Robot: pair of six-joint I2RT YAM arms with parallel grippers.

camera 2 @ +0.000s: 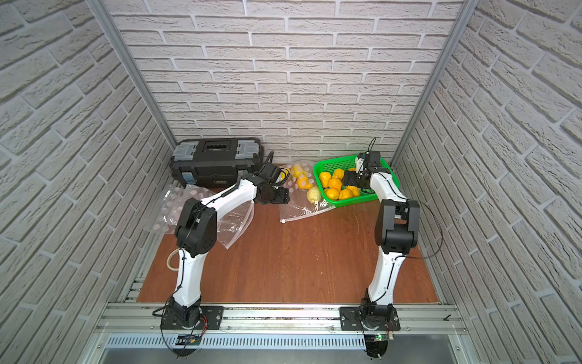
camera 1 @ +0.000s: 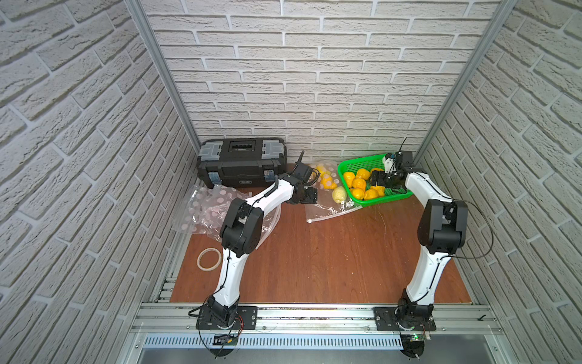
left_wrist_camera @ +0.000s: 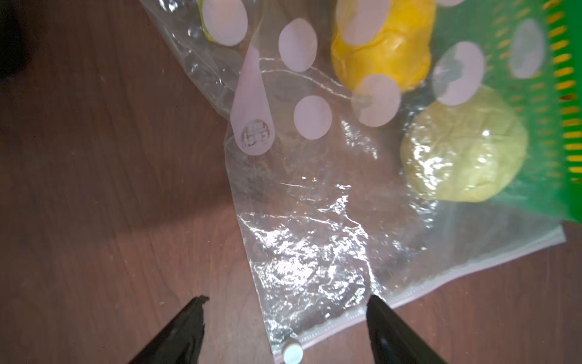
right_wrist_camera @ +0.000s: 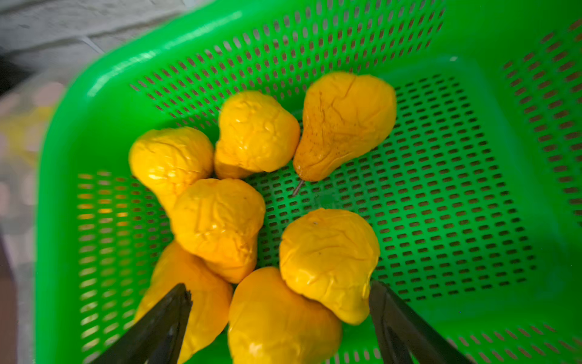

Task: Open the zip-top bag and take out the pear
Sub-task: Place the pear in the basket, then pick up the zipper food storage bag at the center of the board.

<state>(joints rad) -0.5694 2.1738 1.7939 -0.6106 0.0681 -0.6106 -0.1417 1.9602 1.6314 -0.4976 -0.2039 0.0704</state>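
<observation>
Lying at the far edge of the surface [camera 1: 330,261], between the black toolbox [camera 1: 242,164] in the far left corner and the green basket [camera 1: 356,164] in the far right corner, the zip-top bag [left_wrist_camera: 308,220] is holding a pale pear [left_wrist_camera: 463,151] and at least one yellow pear [left_wrist_camera: 381,47]. The pale pear is resting inside the film just beside the basket's wall. The bag's zip strip is running along its near edge, with the white slider [left_wrist_camera: 293,353] sitting at its left end; whether the seal is parted is not showing. The left pincer [left_wrist_camera: 286,299] is hovering over the bag's near left corner, jaws standing wide apart and gripping nothing, one finger lying over bare wood and the other over the zip strip. The right pincer [right_wrist_camera: 280,290] is hanging above the basket, jaws likewise spread and holding nothing, while seven loose pears [right_wrist_camera: 327,252] are lying heaped below it. A heap of empty spotted bags [camera 1: 201,208] is lying by the left edge, with a tape roll [camera 1: 208,259] sitting nearer the front
</observation>
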